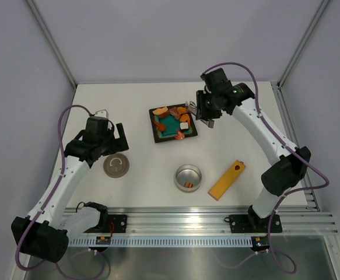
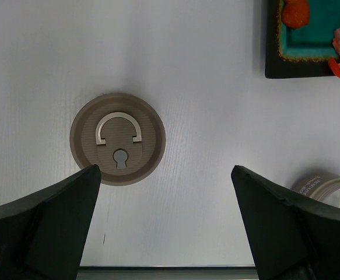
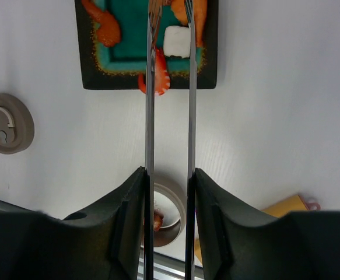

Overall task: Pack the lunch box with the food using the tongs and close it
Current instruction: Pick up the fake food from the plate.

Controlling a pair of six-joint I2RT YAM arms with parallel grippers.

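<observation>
The tongs [image 3: 191, 116] sit pinched between the fingers of my right gripper [image 3: 170, 172], which is shut on them. Their two thin arms stand slightly apart and reach over the black plate [image 1: 156, 138], where the food lies: a white cube [image 3: 176, 41], a red shrimp-like piece [image 3: 160, 76] and orange pieces. The tong tips run out of the top of the right wrist view. The round silver lunch box [image 1: 188, 177] stands open at front centre with one orange-brown piece [image 1: 188, 185] inside. Its grey-brown lid [image 2: 118, 139] lies flat just ahead of my left gripper [image 2: 165, 169], which hangs open and empty.
A long yellow-orange bar [image 1: 227, 179] lies slanted to the right of the lunch box. The plate's corner [image 2: 272, 46] and the tin's rim [image 2: 327, 189] show at the right of the left wrist view. Grey walls enclose the table; a metal rail runs along the near edge.
</observation>
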